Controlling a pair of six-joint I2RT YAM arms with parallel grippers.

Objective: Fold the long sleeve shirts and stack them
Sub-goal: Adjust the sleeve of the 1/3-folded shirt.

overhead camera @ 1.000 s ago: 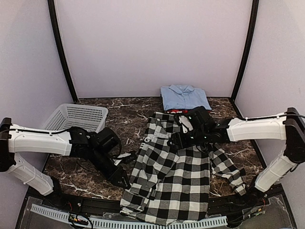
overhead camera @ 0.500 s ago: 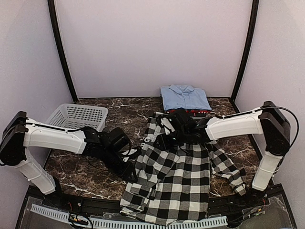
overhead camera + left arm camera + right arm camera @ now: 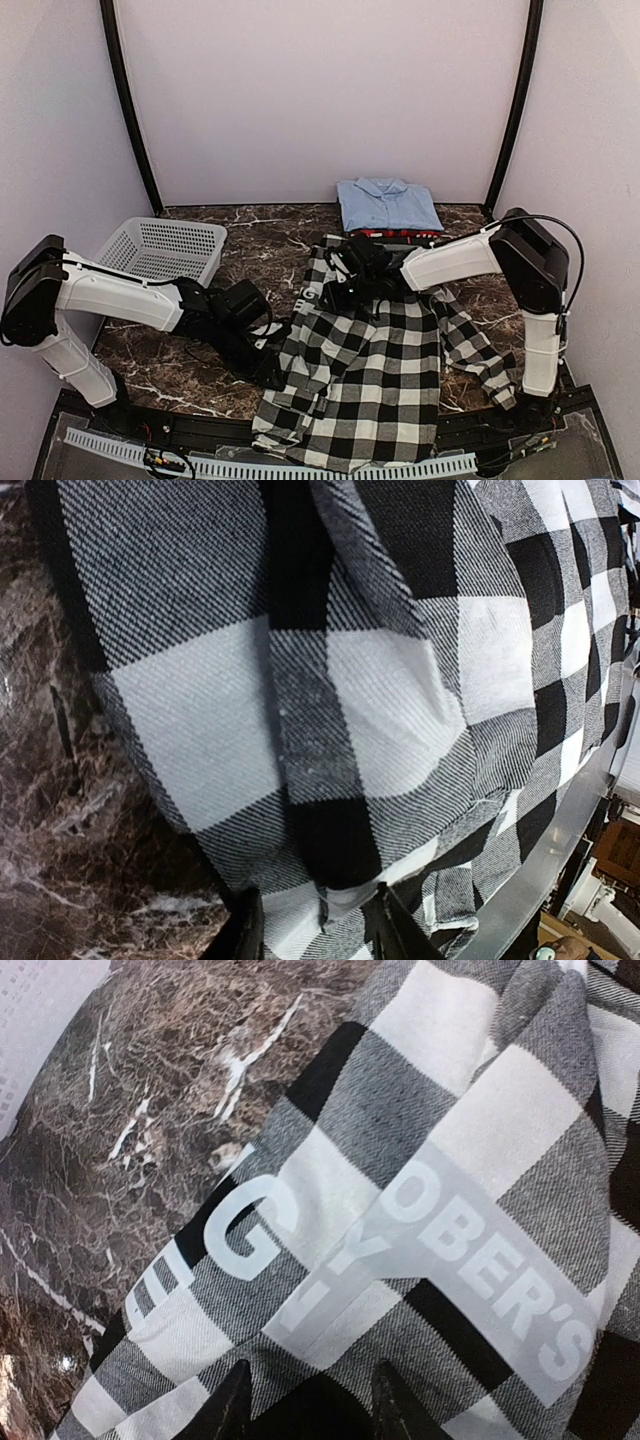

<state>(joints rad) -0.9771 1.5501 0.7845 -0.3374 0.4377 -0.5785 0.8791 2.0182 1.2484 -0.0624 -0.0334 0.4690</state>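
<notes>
Left end effector (image 3: 315,927): narrowed, at the left edge of the checked shirt (image 3: 370,380), with nothing clamped in it yet. Right end effector (image 3: 310,1402): fingers (image 3: 232,1410) are set astride the lettered upper cloth; whether it is gripped cannot be told. The checked shirt is spread on the table (image 3: 270,235); a blue shirt (image 3: 388,205) is laid folded behind it.

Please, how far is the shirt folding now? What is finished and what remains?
Done, it seems: the light blue shirt lies folded at the back, on a red one showing only its edge. In hand: the checked shirt is spread out unfolded; the left gripper is at its side edge, not yet pinching it, and the right gripper sits on its lettered part. Left: fold it and stack it on those two.
</notes>
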